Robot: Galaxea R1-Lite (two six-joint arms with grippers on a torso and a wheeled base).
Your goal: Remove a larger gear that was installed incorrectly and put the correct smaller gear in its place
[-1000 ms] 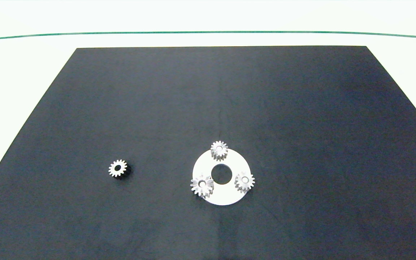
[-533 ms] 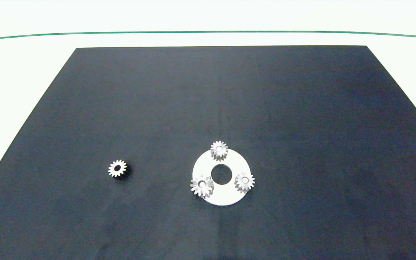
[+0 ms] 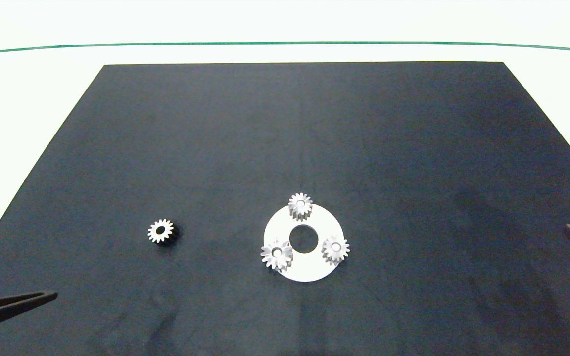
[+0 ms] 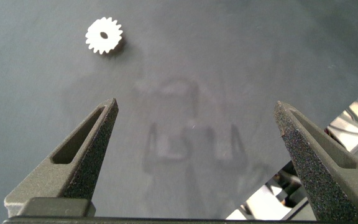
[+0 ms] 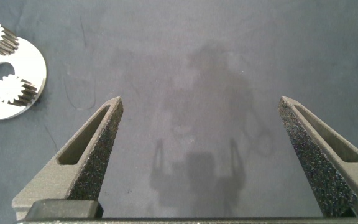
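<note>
The larger gear (image 3: 276,254) is seated on the white disc (image 3: 309,269) beside two small gears, and the smaller gear (image 3: 161,231) is found alone on the black mat (image 3: 285,138). The left gripper (image 4: 194,118) and right gripper (image 5: 199,109) are held wide apart at the mat's edges.

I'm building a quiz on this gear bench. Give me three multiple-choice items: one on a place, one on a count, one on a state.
1. Where is the smaller gear?
A. On the mat, left of the disc
B. On the disc
C. In a gripper

2. How many gears sit on the white disc?
A. Two
B. Three
C. Four

3. How is the left gripper?
A. Shut on a gear
B. Open, empty
C. Not in view

Answers:
1 A, it lies alone on the black mat.
2 B, the larger gear plus two others.
3 B, its fingers stand apart with nothing between.
</note>
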